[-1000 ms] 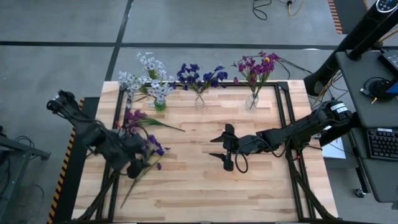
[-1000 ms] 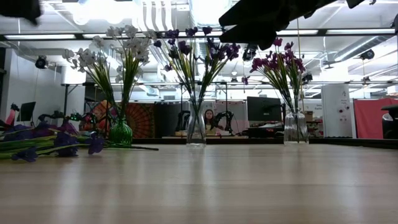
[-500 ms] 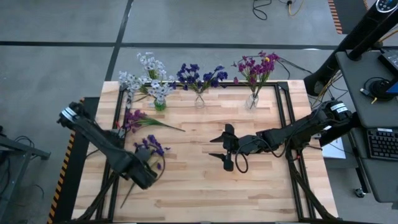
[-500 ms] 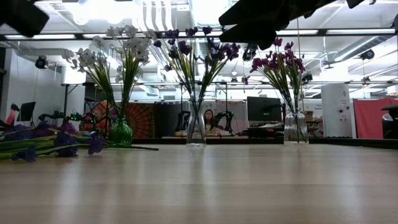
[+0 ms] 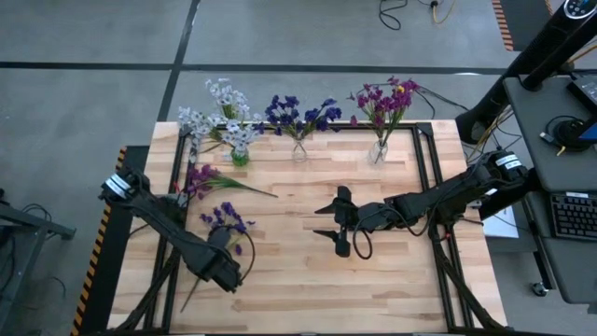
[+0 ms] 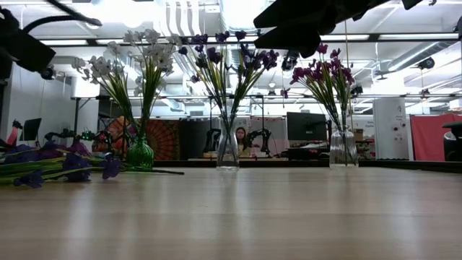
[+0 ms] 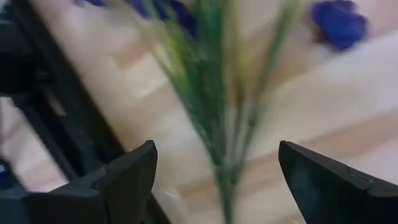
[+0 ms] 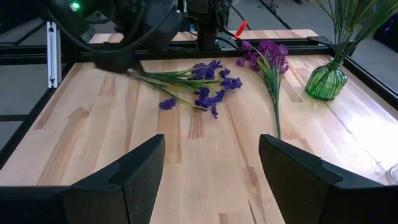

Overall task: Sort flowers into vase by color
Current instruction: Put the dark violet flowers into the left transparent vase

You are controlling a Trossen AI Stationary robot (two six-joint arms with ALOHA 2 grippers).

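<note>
A loose bunch of dark blue-violet flowers [image 5: 224, 221] lies on the table's left side, with its stems [image 7: 219, 127] running toward the near edge. A magenta-purple sprig [image 5: 201, 175] lies flat behind it. My left gripper [image 5: 225, 272] is open over those stems, with a finger on either side [image 7: 214, 163]. At the far edge stand a green vase of whitish flowers [image 5: 239, 155], a clear vase of blue-violet flowers [image 5: 298, 149] and a clear vase of magenta flowers [image 5: 378, 150]. My right gripper [image 5: 338, 224] waits open at mid-table.
A black frame rail [image 5: 173, 201] runs along the table's left side, right beside the loose flowers and under my left arm. Bare wood [image 5: 308, 280] lies between the two grippers and along the near edge. The three vases line the far edge [image 6: 227, 148].
My left arm has swung toward the near edge and a little to the right, carrying its gripper along the stems away from the blossoms. The blue-violet blossoms that it covered now show. The flowers lie where they were.
</note>
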